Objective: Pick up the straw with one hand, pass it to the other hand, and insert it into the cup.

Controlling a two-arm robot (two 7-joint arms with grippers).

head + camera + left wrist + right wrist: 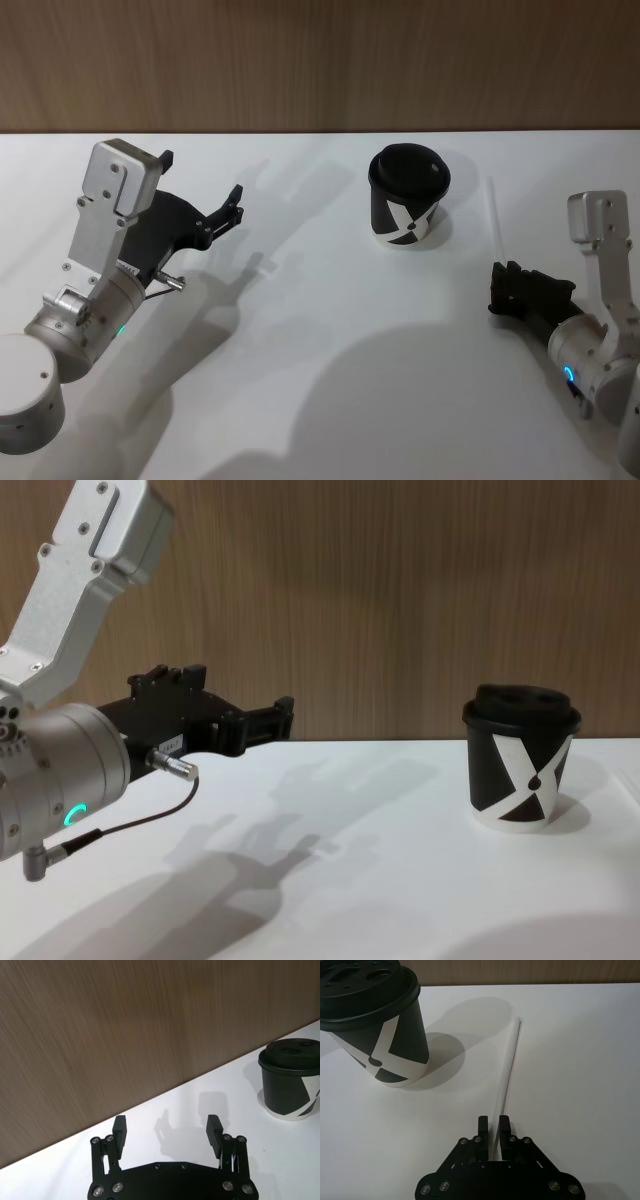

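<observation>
The thin white straw [495, 218] [509, 1067] stretches over the white table to the right of the cup, its far end pointing toward the back wall. My right gripper [498, 283] [493, 1123] is shut on the straw's near end, low over the table. The black cup [408, 196] [376, 1027] [520, 770] [289, 1082] with domed lid and white X stands upright at centre back. My left gripper [205, 180] [166, 1124] hovers open and holds nothing at the left, well apart from the cup.
A wood-panelled wall [320, 60] runs along the table's far edge just behind the cup. The white table [330, 380] stretches bare between the two arms. A thin black cable [130, 822] loops under the left wrist.
</observation>
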